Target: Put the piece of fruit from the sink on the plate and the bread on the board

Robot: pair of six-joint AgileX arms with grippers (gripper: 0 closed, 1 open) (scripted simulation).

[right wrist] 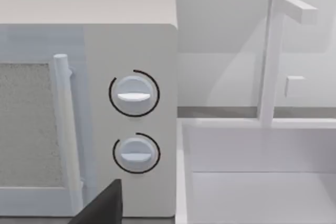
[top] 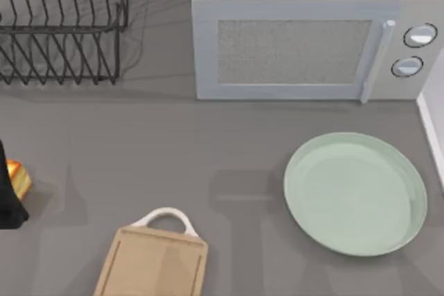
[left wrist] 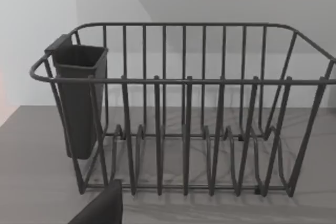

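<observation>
Hugging the table's left edge — left arm (top: 8, 195) beside bread (top: 19, 178); end effector state unclear.

Bread (top: 16, 178) far left, board (top: 154, 263) front, plate (top: 355, 193) right

Left gripper (top: 8, 188) at the far left edge of the table (top: 173, 150), a dark shape with the bread (top: 18, 178) partly hidden behind its fingers, golden top showing; the fingers do not grip it. Board (top: 154, 265) lies at the near edge, off to the right of those fingers, white handle toward the microwave (top: 305, 39); plate (top: 355, 193) farther right still, well apart. Wire dish rack (top: 62, 25) stands at the back, beyond the fingers.
</observation>
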